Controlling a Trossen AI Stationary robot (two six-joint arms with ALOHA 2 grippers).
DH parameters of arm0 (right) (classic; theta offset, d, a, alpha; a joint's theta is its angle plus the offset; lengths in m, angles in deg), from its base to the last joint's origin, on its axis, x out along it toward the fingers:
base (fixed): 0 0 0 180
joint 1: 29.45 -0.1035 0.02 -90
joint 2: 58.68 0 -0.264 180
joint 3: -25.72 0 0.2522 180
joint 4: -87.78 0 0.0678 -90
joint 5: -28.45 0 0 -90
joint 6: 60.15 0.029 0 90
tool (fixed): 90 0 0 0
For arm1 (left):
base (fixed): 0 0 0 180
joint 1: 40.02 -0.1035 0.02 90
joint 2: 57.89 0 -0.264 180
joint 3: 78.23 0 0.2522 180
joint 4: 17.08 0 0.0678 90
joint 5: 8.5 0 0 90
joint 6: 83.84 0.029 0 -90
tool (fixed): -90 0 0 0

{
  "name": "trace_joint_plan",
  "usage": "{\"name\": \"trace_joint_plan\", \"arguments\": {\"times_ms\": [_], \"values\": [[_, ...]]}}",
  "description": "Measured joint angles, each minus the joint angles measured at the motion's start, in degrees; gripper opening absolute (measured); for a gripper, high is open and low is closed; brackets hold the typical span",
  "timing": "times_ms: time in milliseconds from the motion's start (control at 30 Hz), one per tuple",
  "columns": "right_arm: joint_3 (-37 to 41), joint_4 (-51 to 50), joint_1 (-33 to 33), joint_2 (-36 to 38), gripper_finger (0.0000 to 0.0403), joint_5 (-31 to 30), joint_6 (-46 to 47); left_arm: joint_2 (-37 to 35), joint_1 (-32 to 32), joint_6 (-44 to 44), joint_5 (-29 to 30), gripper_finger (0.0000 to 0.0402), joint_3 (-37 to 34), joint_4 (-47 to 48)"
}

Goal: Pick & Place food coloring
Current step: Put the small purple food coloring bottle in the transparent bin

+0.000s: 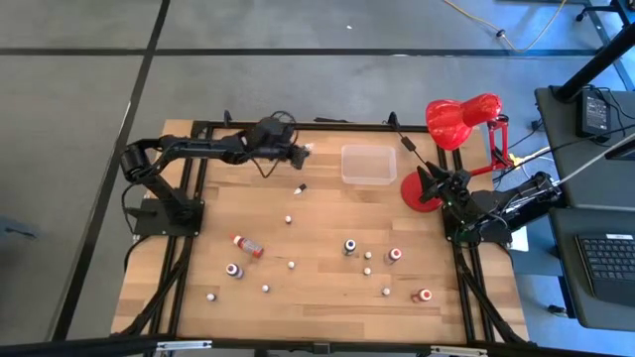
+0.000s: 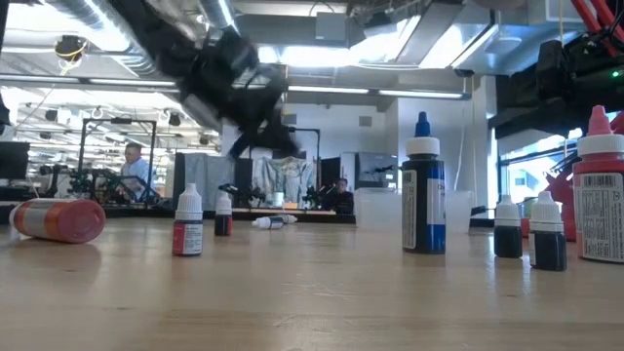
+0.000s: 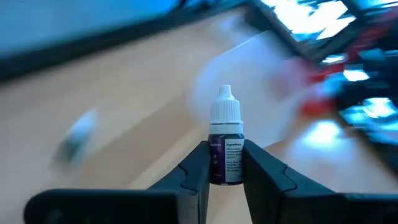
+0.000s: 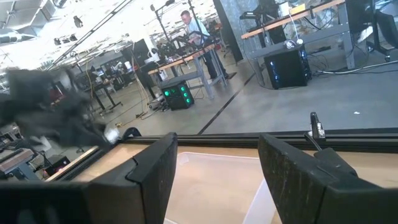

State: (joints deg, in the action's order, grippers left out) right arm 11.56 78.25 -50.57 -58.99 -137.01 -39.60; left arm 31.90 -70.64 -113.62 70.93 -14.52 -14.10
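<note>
One small bottle with a white cap and dark purple label sits clamped between the fingers of the left gripper, as the left wrist view shows; the high view gives only a pale speck at that gripper's tip, above the table and just beside the clear plastic tub, on the side away from the red lamp.

Loose stock, high view: about a dozen food coloring bottles scattered over the wooden table, all on the operator's side of the tub; a red one lies on its side, and one tiny bottle lies nearest the tub.

Low view only: labels and cap shapes, among them a tall blue-capped dark bottle standing before the tub, a red bottle lying flat, and a large red-capped one at the edge.

Right gripper: fingers set wide apart, holding nothing, parked beside the lamp base; its wrist view looks over the tub's rim. People show at benches in the room beyond.
</note>
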Motion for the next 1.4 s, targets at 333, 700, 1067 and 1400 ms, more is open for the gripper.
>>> {"name": "trace_joint_plan", "arguments": {"times_ms": [333, 700, 1067, 1400], "values": [[0.0, -0.1, 0.0, 0.0, 0.0227, 0.0, 0.0, 9.2, 5.8, 18.5, 0.8, 0.0068, 33.4, 22.2], [0.0, -0.1, 0.0, 0.0, 0.0227, 0.0, 0.0, 28.0, 9.3, 26.8, -3.6, 0.007, 51.1, 30.4], [0.0, -0.2, 0.0, 0.0, 0.0227, 0.0, 0.1, 37.7, 11.5, 30.7, 0.8, 0.0071, 51.3, 30.2], [0.0, -0.6, 0.0, 0.0, 0.0227, 0.0, 0.0, 39.9, 10.8, 30.6, 2.1, 0.0072, 51.2, 30.7]]}}
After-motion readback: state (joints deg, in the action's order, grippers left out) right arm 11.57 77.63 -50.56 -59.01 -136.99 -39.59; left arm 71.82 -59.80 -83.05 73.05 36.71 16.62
